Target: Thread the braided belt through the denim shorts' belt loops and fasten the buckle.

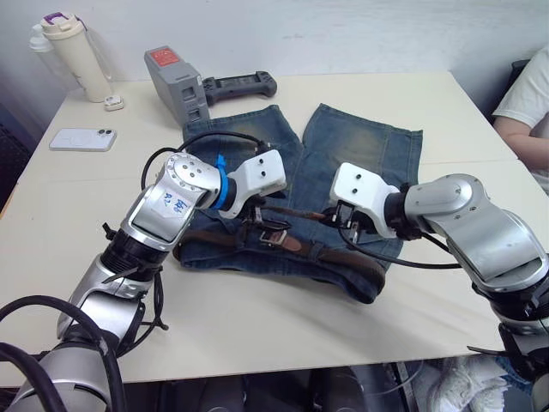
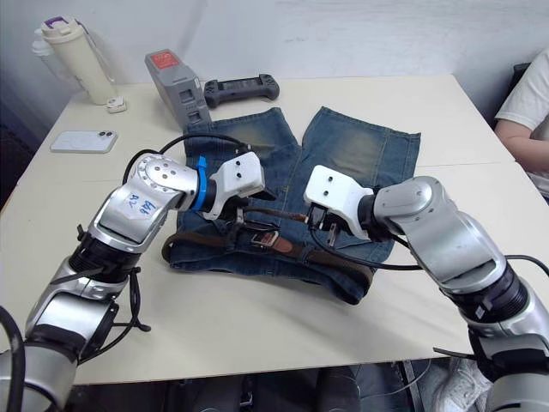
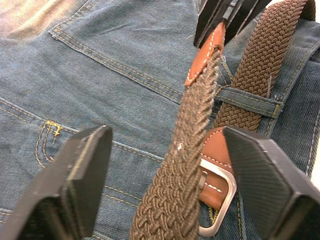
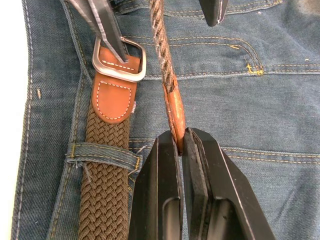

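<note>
On the surface (image 1: 257, 326) lie the denim shorts (image 1: 360, 150), the braided belt (image 4: 102, 195) already under a belt loop (image 4: 102, 154). The right gripper (image 4: 181, 145) pinches the belt's tan tip; the left gripper (image 3: 165, 165) has its jaws spread around the strap beside the buckle (image 4: 120, 62). The thin edge-on grip could slip, dropping the tip short of the buckle.

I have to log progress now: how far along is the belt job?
Done: the belt lies along the waistband of the shorts and passes under at least one loop. In hand: the right gripper is shut on the belt's tan tip, with the strap stretched toward the open left gripper. Left: the buckle is unfastened, so the tip must go through it. Other loops cannot be checked.
</note>
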Controlling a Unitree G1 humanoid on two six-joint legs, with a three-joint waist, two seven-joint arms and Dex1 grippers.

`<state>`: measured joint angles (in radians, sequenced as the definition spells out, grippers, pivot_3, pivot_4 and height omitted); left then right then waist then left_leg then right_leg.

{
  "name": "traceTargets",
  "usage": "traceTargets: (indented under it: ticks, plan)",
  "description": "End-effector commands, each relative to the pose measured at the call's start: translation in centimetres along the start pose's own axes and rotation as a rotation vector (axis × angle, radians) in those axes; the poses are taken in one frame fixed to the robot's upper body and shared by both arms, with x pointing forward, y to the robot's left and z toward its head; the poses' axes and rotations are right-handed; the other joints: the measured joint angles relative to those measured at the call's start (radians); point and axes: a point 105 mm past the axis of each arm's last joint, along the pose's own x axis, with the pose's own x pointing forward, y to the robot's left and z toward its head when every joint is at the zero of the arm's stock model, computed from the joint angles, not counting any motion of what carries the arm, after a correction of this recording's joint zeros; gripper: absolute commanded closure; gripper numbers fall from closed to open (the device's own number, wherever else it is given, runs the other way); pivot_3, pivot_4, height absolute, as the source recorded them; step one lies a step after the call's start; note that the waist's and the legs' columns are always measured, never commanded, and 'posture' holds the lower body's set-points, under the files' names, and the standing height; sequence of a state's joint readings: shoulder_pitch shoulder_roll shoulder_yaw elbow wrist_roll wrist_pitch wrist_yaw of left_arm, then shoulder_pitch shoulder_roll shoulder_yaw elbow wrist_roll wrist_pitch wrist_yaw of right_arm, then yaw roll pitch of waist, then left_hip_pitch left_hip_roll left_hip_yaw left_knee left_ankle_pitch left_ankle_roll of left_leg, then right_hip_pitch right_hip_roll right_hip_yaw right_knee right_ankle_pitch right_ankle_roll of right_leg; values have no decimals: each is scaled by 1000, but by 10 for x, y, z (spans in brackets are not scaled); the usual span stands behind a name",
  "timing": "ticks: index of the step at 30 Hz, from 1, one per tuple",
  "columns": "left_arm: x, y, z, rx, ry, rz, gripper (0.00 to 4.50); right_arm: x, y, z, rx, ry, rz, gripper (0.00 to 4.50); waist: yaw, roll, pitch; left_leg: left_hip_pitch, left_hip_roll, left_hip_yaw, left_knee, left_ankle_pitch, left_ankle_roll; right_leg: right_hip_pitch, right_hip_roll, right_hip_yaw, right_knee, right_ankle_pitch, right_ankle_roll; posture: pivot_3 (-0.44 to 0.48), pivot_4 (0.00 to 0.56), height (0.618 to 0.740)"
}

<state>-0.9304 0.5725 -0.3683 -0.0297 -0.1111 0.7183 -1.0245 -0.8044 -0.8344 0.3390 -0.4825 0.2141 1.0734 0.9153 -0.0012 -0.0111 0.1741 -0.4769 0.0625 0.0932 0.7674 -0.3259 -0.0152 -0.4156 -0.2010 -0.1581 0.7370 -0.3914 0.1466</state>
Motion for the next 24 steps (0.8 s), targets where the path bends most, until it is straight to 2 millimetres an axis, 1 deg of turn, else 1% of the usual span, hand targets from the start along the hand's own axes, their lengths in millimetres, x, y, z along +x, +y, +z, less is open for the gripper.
traceTargets:
  ticks: [1,5,7,8,9,12,15,16,18,19,21,24]
  plan:
    - [-8,4,10,40,-26,23,4474,-11,-3,10,-45,-34,-33,4500,1,0,0,0,0,0,0,0,0,0,0,0,0,0,0,0,150,650]
    - [-6,4,13,26,-46,22,4474,-10,0,12,-55,-49,-18,4500,0,0,0,0,0,0,0,0,0,0,0,0,0,0,0,0,150,650]
    - [-7,7,12,12,-51,40,4500,-11,-1,14,-59,-69,-17,3684,0,0,0,0,0,0,0,0,0,0,0,0,0,0,0,0,150,650]
    - [-8,9,11,2,-51,53,4500,-11,-2,16,-64,-82,-24,3470,0,0,0,0,0,0,0,0,0,0,0,0,0,0,0,0,150,650]
    - [-9,11,10,-5,-52,62,4500,-12,-3,17,-67,-89,-30,2887,0,0,0,0,0,0,0,0,0,0,0,0,0,0,0,0,150,650]
    - [-18,19,8,-101,-96,120,4500,-17,-7,21,-96,-114,-62,1441,0,0,0,0,0,0,0,0,0,0,0,0,0,0,0,0,150,650]
    - [-27,18,-2,-278,-155,160,4500,-27,-17,23,-124,-132,-137,36,0,0,0,0,0,0,0,0,0,0,0,0,0,0,0,0,150,650]
    - [-30,16,-6,-320,-162,167,4500,-29,-18,23,-123,-134,-140,36,0,0,0,0,0,0,-1,0,0,0,0,0,0,0,0,0,150,650]
    - [-34,12,-16,-431,-179,186,4500,-31,-9,18,-114,-133,-92,36,0,0,0,0,0,0,-1,0,0,0,0,0,0,0,0,0,150,650]
    - [-36,9,-21,-473,-181,196,4500,-30,1,16,-119,-129,-52,36,0,0,0,0,0,0,-1,0,0,0,0,0,-1,0,0,0,150,650]
    - [-40,7,-28,-549,-194,220,4500,-22,14,15,-115,-147,-22,36,0,0,0,0,0,-1,-1,0,0,0,0,0,-1,0,0,0,150,650]
    - [-44,10,-36,-602,-185,265,4500,-5,28,15,-132,-164,-4,36,0,0,0,1,0,-1,0,0,0,1,0,0,0,0,0,0,150,650]
